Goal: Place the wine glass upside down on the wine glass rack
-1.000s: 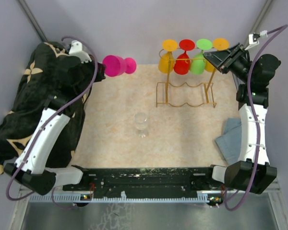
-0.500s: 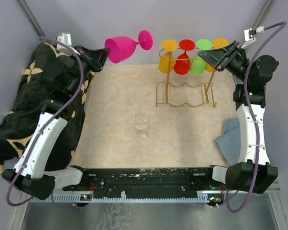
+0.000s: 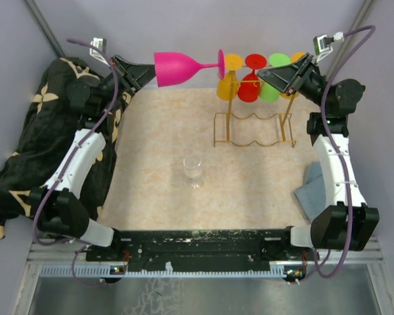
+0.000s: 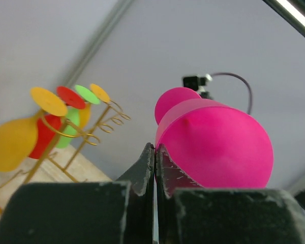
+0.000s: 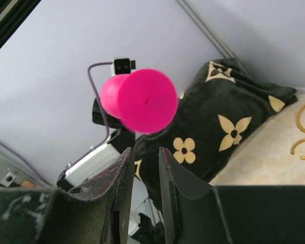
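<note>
Pink wine glass (image 3: 178,68) lies on its side in mid-air, its foot at the left end of the wine glass rack (image 3: 227,121) and its bowl rim pinched in the left gripper (image 3: 148,69). This looks like the carrying step. Next, likely, pass it to the right gripper, then tip it foot-up and slide the stem between the top rails (coloured glasses (image 3: 249,87) already hang there). The right gripper (image 3: 262,72) hovers nearby, fingers slightly parted and empty.
</note>
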Controlling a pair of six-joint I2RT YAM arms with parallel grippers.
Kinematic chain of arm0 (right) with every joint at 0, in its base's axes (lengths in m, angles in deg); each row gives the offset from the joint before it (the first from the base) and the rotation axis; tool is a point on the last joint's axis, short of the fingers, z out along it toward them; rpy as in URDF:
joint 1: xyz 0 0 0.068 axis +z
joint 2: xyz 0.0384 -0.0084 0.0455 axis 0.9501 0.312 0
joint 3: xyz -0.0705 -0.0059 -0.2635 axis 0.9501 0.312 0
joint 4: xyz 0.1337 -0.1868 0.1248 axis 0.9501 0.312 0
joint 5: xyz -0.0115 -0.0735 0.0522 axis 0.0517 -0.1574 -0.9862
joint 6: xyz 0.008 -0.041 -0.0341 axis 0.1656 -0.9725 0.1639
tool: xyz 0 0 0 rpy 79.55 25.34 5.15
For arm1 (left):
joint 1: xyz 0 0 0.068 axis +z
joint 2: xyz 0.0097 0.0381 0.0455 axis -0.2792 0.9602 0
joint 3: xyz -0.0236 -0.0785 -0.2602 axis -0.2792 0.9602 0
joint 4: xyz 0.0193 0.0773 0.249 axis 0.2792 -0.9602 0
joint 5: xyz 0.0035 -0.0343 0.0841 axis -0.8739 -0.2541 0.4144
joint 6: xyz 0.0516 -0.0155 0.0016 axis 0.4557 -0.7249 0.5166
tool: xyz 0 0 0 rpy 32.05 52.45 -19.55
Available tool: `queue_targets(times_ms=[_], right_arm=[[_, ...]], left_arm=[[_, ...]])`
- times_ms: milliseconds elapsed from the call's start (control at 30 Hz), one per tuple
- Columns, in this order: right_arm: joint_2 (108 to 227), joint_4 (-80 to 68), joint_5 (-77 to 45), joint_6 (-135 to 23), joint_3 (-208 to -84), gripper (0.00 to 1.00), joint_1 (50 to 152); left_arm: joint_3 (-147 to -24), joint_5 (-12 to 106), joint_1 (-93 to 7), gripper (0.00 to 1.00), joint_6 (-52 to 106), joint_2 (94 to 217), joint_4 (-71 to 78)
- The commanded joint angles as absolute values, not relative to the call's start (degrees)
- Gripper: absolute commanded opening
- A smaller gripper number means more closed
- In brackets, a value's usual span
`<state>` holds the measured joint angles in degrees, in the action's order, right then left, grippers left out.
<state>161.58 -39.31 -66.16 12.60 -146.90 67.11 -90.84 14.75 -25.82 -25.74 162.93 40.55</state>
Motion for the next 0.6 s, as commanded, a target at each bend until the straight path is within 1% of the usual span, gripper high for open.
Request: queue_targets(times_ms=[0,167,400,567], right_arm=[[164.96,-57.69,-68.54,23.48,-148.08,0.27,70.27],[168.39,-67.83,-69.33,31.3,-150.06,0.29,70.85],[173.92,-82.91,-68.76,43.61,-154.14,0.3,73.79],[178.27,-91.95,-67.39,52.45,-157.96,0.3,76.97]], left_arm=[[-93.69,3.96,-25.88,0.0,-44.34,167.11,65.84],[-95.39,2.63,-25.7,0.0,-55.17,171.8,77.88],[-99.82,4.07,-25.7,0.0,-69.31,177.9,92.12],[-104.03,5.11,-25.79,0.0,-76.48,181.68,97.43]])
